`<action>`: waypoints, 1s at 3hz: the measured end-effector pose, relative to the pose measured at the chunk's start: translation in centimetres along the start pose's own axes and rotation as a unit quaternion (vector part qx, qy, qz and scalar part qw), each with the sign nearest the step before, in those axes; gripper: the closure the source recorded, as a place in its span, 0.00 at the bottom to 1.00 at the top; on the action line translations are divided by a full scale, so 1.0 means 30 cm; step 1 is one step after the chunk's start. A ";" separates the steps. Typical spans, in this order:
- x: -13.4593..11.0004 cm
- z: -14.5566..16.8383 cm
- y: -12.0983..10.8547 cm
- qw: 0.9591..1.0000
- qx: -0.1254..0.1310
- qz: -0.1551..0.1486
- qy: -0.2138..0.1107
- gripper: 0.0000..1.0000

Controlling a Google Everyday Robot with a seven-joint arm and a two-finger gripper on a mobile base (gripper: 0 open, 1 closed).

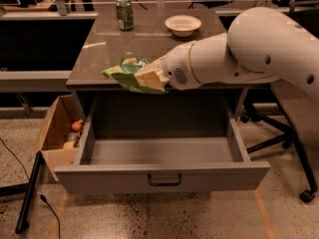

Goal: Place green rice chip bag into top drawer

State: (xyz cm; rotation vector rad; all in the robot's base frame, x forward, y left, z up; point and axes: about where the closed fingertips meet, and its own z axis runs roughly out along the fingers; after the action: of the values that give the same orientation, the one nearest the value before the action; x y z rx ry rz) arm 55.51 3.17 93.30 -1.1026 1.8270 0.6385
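The green rice chip bag (123,73) is a glossy green foil bag held in the air at the front edge of the table, over the back left of the open top drawer (159,176). My gripper (145,77) comes in from the right on the white arm and is shut on the bag, its pale fingers (149,72) clamped over the bag's right side. The drawer is pulled fully out, wide and grey, with a dark handle (164,180) at the centre of its front panel. Its inside holds nothing that I can see.
A green soda can (124,13) and a white bowl (183,25) stand at the back of the table top (107,51). A brown cardboard box (57,136) with small items sits on the floor left of the drawer. An office chair base (294,148) is at the right.
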 end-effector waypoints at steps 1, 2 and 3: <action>0.001 0.011 -0.007 1.000 -0.002 0.000 -0.002 1.00; 0.048 0.023 0.034 1.000 -0.025 0.004 -0.006 1.00; 0.133 0.029 0.117 0.998 -0.054 0.020 -0.013 1.00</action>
State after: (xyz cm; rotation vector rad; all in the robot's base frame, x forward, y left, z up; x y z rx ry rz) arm 51.92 3.81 89.33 -1.1265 1.8133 0.7799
